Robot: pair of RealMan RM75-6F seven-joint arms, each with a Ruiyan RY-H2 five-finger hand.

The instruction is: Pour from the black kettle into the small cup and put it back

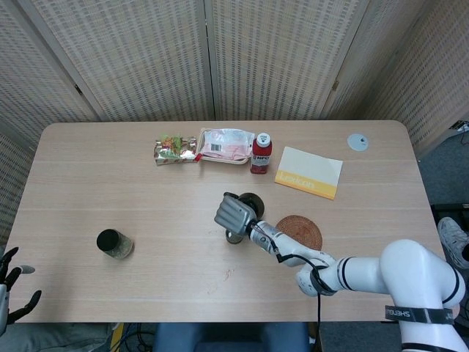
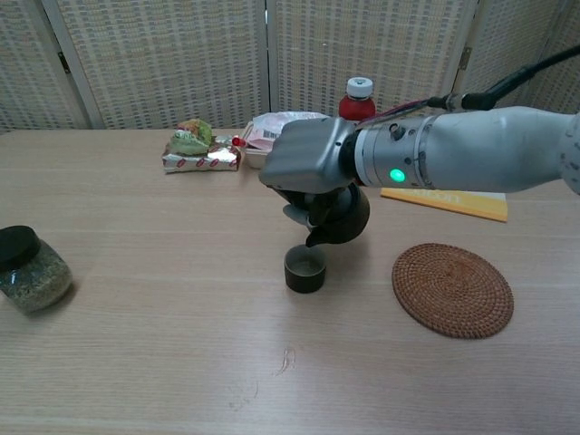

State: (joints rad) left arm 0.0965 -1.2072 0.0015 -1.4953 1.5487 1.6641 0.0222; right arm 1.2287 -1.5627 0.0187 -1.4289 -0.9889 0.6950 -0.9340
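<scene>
My right hand point(image 2: 304, 163) point(image 1: 233, 213) grips the black kettle point(image 2: 337, 216), held above the table and tilted with its spout pointing down over the small dark cup point(image 2: 304, 268). In the head view the hand covers most of the kettle point(image 1: 251, 199) and the cup point(image 1: 234, 237) peeks out just below it. The round woven coaster point(image 2: 452, 289) point(image 1: 298, 231) lies bare to the right of the cup. My left hand point(image 1: 10, 282) shows at the bottom left corner of the head view, off the table, fingers spread and holding nothing.
A black-lidded jar point(image 2: 25, 268) point(image 1: 113, 243) stands at the left. Along the back lie snack packets point(image 1: 176, 149), a plastic-wrapped pack point(image 1: 227, 144), a red bottle point(image 1: 261, 152) and a yellow-and-white booklet point(image 1: 308, 171). A small white disc point(image 1: 357, 141) sits far right.
</scene>
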